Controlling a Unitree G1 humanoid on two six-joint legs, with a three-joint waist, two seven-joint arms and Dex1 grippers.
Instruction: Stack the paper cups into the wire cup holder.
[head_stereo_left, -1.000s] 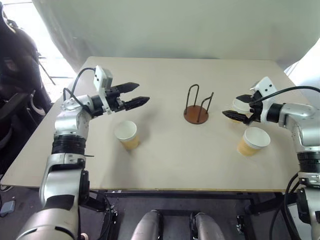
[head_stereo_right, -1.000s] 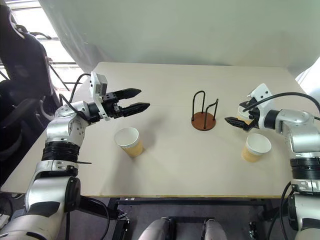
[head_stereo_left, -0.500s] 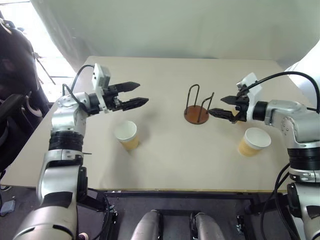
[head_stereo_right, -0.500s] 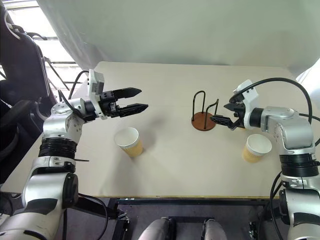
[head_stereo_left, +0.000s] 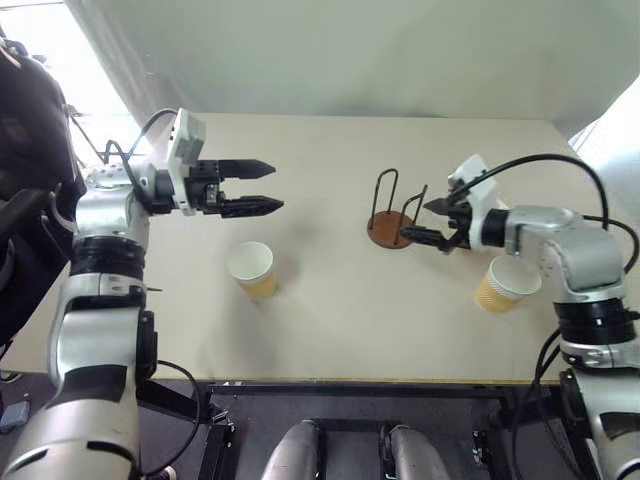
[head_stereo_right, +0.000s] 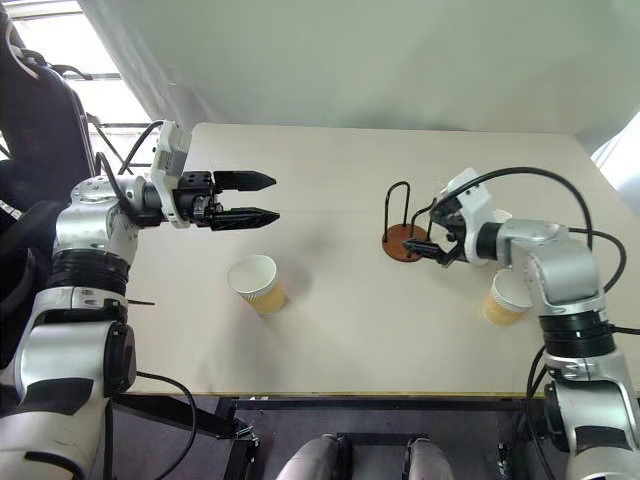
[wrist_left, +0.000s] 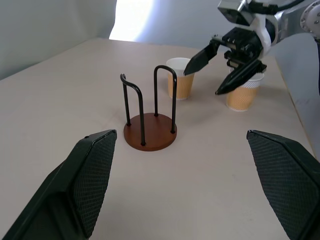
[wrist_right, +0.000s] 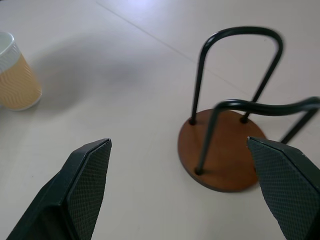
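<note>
Your wire cup holder (head_stereo_left: 393, 214) stands mid-worktop (head_stereo_left: 330, 300): reddish-brown disc, black loops upright. Tan paper cups, rims up: one (head_stereo_left: 251, 269) near-left, one (head_stereo_left: 503, 283) near-right, one (wrist_left: 180, 77) behind it. Right end effector (head_stereo_left: 418, 222) gapes empty beside the holder; left end effector (head_stereo_left: 268, 186) likewise, aloft.

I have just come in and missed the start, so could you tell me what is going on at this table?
A two-armed robot is set to stack tan paper cups into a black wire cup holder with a round reddish-brown base, which stands empty. Its right gripper, jaws open and empty, is beside the holder. Its left gripper hovers open above the table. One cup stands on the left, and two more stand on the right. None is held.
</note>
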